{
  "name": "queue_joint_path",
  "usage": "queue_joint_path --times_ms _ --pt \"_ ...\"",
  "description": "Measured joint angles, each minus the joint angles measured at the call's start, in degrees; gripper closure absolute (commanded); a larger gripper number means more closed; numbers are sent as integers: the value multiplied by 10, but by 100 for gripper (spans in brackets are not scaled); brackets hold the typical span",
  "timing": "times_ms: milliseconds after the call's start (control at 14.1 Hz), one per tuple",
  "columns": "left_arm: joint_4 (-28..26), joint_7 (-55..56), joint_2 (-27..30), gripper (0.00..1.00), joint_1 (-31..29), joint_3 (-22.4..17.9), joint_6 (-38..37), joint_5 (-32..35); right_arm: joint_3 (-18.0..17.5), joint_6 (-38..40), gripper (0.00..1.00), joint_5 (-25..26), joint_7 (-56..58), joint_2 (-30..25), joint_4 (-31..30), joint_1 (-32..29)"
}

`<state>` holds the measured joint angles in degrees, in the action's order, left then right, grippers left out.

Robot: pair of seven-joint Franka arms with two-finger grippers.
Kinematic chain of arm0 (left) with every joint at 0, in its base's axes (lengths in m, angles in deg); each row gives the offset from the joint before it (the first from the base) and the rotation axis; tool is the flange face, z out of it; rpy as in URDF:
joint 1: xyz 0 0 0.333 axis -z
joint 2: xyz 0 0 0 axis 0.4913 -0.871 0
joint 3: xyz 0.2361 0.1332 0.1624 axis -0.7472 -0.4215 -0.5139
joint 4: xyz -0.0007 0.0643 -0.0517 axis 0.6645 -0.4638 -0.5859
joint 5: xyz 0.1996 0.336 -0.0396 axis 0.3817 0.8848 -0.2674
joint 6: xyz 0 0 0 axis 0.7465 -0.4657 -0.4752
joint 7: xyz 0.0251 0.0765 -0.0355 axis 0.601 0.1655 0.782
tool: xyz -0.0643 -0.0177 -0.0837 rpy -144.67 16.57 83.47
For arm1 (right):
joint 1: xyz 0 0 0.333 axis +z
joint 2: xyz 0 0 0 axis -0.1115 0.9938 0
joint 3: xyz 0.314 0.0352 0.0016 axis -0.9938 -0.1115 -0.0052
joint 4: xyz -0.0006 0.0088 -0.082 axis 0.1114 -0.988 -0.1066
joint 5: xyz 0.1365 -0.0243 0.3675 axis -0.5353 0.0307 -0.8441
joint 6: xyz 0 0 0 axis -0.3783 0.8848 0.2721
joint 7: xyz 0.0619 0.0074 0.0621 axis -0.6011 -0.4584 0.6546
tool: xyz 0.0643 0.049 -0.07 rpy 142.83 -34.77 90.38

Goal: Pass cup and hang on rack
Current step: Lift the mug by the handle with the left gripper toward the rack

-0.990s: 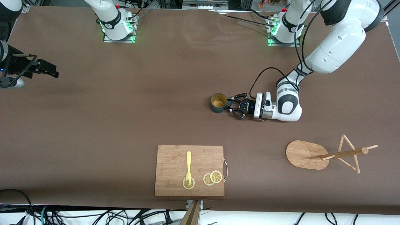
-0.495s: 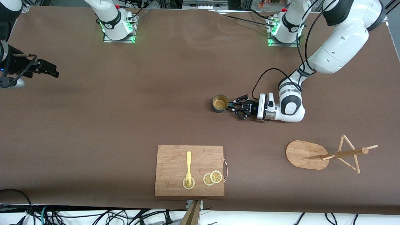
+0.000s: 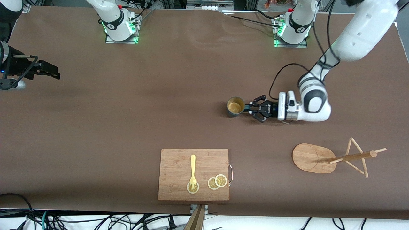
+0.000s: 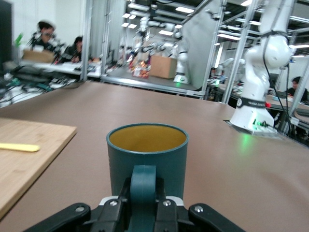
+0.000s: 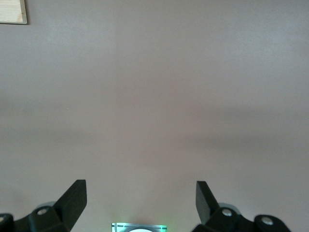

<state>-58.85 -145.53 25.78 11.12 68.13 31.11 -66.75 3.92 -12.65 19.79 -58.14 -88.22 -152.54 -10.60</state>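
The dark teal cup (image 3: 235,107) stays upright with its tan inside showing, near the middle of the table. My left gripper (image 3: 247,109) lies level beside it, shut on the cup's handle (image 4: 143,186). In the left wrist view the cup (image 4: 147,152) fills the centre, and my left gripper (image 4: 143,205) pinches the handle from both sides. I cannot tell if the cup's base touches the table. The wooden rack (image 3: 351,157) stands on its oval base (image 3: 308,158), nearer the front camera, toward the left arm's end. My right gripper (image 3: 48,71) waits open (image 5: 141,198) over bare table at the right arm's end.
A wooden cutting board (image 3: 194,159) lies near the front edge with a yellow fork (image 3: 192,171) and lemon slices (image 3: 217,182) on it. The left wrist view also shows the board (image 4: 24,164) and fork (image 4: 19,147). The right arm's base (image 4: 253,116) stands farther off.
My left gripper closed on the handle, then moved toward the left arm's end of the table with the cup. The right arm has not moved.
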Motion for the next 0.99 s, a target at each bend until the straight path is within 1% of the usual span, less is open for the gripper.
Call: queue_joint_path --times_ms 141,212,354,495,707,848,990 --pt "-62 79 85 100 -43 -2 -19 11 0 0 0 0 0 0 0 0" --pt "-81 116 116 100 -67 -4 -38 25 0 0 0 0 0 0 0 0" --pt "-102 190 157 100 -126 -6 -70 58 0 0 0 0 0 1 1 0" --pt "-107 235 174 100 -194 -8 -116 70 0 0 0 0 0 1 1 0" --pt "-107 294 175 100 -286 -11 -178 79 0 0 0 0 0 1 1 0" --pt "-96 363 174 100 -324 -18 -223 102 0 0 0 0 0 1 1 0" --pt "-67 412 159 100 -345 -24 -247 106 0 1 0 -1 0 1 1 0"
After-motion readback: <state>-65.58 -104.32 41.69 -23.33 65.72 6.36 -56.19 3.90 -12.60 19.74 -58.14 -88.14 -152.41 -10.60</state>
